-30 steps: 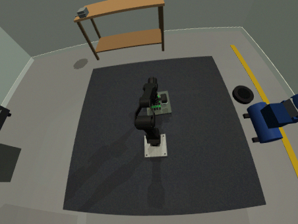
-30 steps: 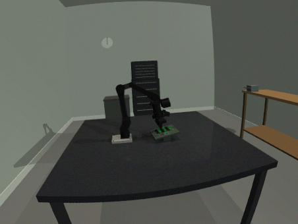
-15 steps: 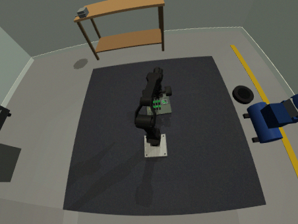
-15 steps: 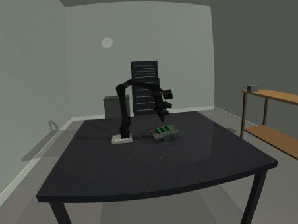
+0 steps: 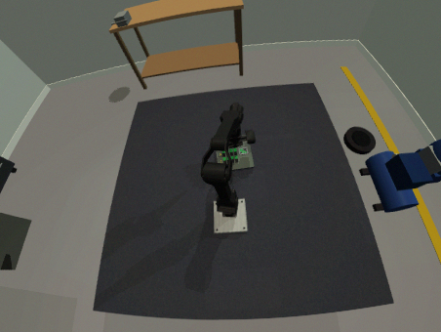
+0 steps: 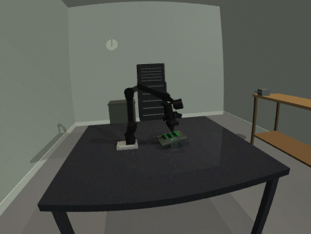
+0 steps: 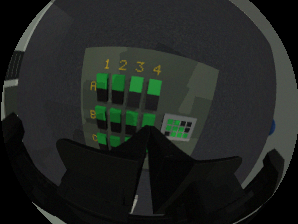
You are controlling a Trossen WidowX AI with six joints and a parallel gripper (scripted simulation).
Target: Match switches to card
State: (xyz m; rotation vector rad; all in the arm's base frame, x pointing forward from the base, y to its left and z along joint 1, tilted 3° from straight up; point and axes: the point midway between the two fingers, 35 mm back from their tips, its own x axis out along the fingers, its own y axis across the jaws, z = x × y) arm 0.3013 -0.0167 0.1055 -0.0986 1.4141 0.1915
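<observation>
Your gripper [image 5: 240, 145] [image 6: 172, 129] [image 7: 149, 129] is closed narrow on nothing, its tips near the B4 switch [image 7: 148, 120]. You have the card [image 7: 179, 127] just right of the grid.

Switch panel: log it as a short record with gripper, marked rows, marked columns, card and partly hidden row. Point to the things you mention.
panel: grey board [image 7: 200, 100], on the dark table [image 5: 171, 244] [image 6: 155, 179]
gripper [image 7: 149, 129]: shut, nothing held
marked rows: A, B, C
marked columns: 1 to 4
card [image 7: 193, 120]: right of row B, green and dark squares
partly hidden: row C, behind the gripper
</observation>
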